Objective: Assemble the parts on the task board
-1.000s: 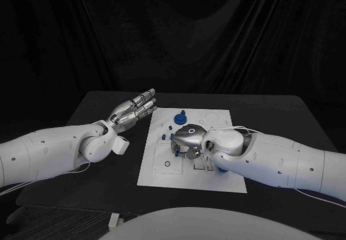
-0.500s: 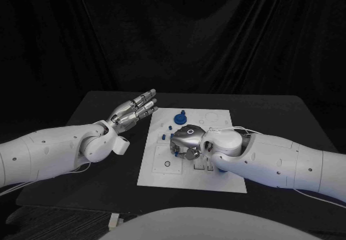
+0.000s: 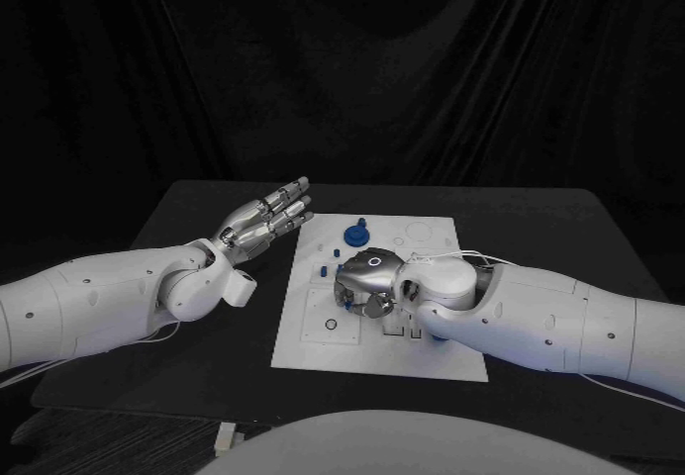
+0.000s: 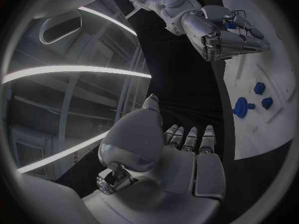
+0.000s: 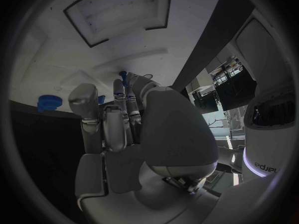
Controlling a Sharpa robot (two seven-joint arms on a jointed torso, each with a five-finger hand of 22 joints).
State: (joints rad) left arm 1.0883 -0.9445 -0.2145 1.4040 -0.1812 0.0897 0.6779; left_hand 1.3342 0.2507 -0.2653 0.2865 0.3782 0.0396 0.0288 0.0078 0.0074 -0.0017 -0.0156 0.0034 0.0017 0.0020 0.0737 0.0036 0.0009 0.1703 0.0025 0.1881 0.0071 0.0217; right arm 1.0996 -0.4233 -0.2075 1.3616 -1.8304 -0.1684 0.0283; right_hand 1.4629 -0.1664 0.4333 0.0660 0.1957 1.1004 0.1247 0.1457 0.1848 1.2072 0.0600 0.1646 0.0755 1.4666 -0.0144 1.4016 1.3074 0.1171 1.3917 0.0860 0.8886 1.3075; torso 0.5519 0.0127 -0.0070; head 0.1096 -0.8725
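I see one task board point(image 3: 374, 341), a white plate lying in the middle of the table point(image 3: 571, 223), with its long sides running from the near edge toward the far edge. On its far part I count one round blue gear point(image 3: 354, 235) with a small blue peg point(image 3: 362, 222) just behind it, and two or three more small blue parts point(image 3: 332, 263) along the left side of the board; some others are hidden under my right hand, so I cannot give a full number. In the left wrist view I count three blue parts point(image 4: 259, 88) close together on the board.

My left hand point(image 3: 267, 220) hangs above the bare table just beside the far left corner of the board, fingers straight and a little apart, holding nothing. My right hand point(image 3: 367, 281) is over the middle of the board, fingers curled downward; in the right wrist view a small blue part point(image 5: 122, 75) sits at the fingertips point(image 5: 119, 84), but I cannot tell if it is really pinched.

There is open table on the left of the board and a wide strip along the right edge. The right forearm point(image 3: 542, 322) crosses the right edge of the board.
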